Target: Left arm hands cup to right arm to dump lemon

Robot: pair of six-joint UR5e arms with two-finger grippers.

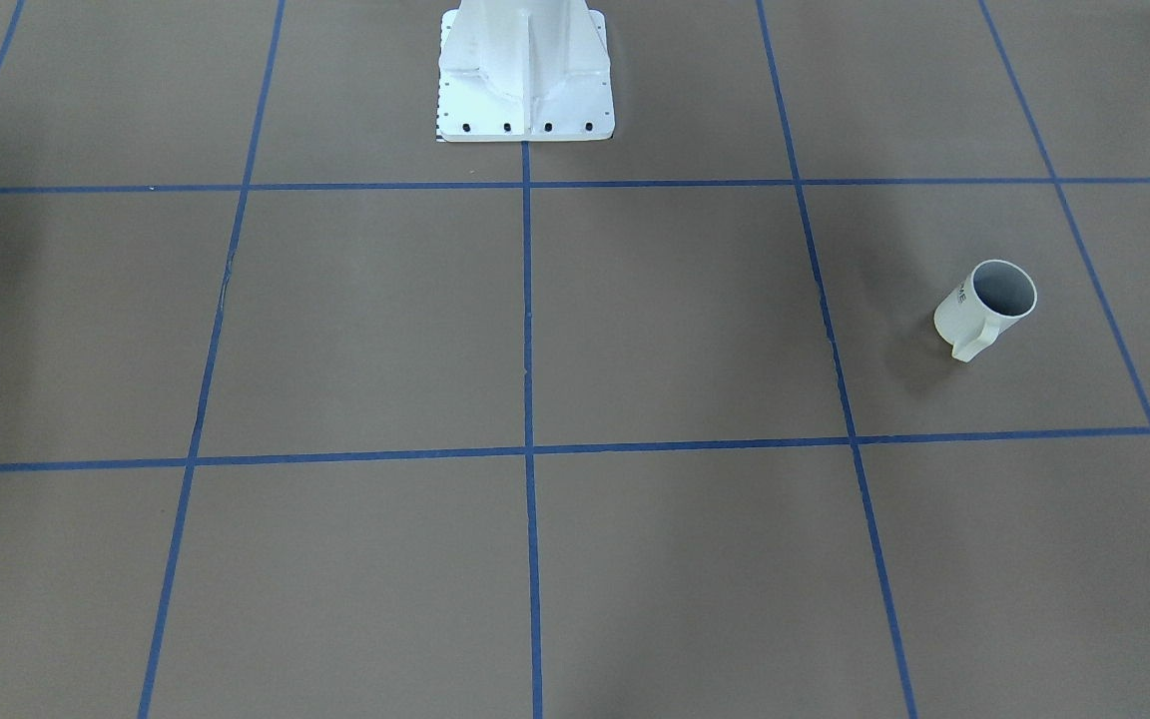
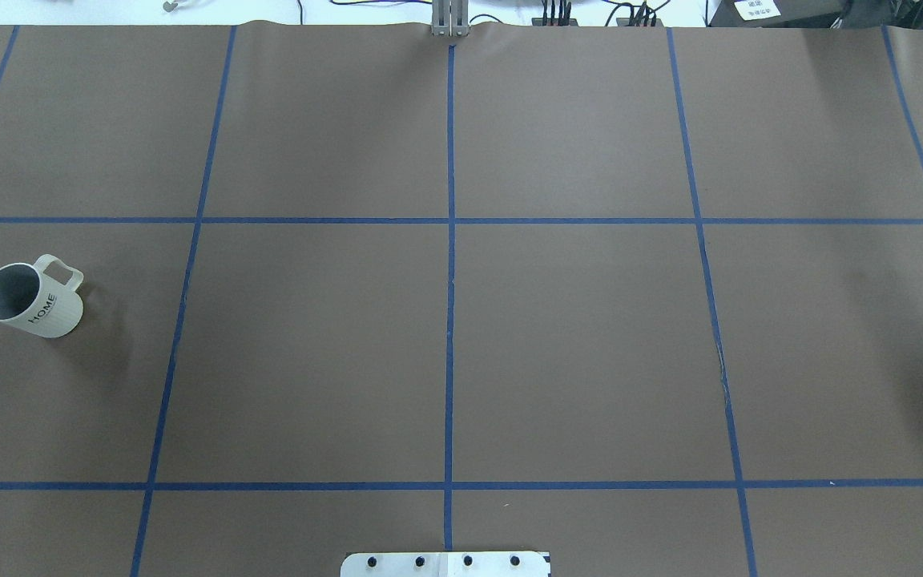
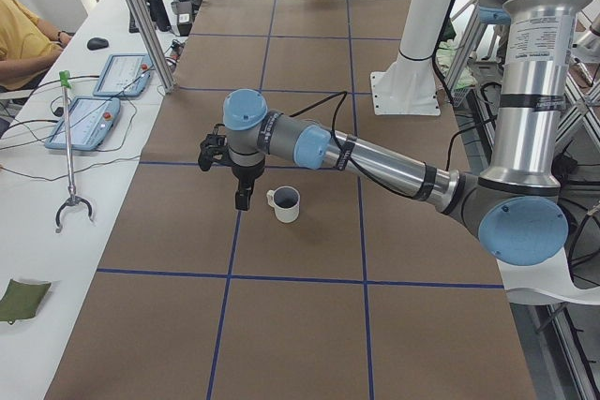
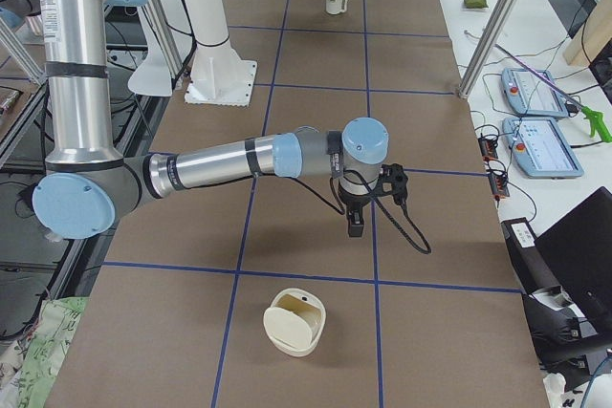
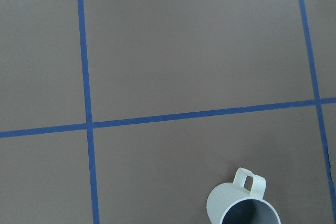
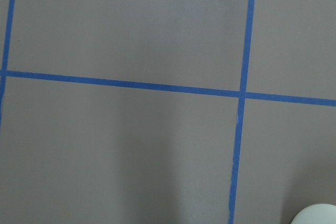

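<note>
On table (image 2: 574,344): one cup (image 2: 31,300), upright. One left arm (image 3: 375,161), one right arm (image 4: 220,164).

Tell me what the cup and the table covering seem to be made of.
Cup: off-white, matte, smooth wall, grey inside; ceramic or plastic, the look leaves it open. Table covering: brown matte sheet, probably paper, rippled at its far edge, with blue tape lines.

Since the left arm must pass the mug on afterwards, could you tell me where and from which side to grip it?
Probably the rim, from straight above: the mug stands upright with its mouth open, so one finger can go inside the wall. Pick the side away from the handle, leaving that free for the pass.
</note>
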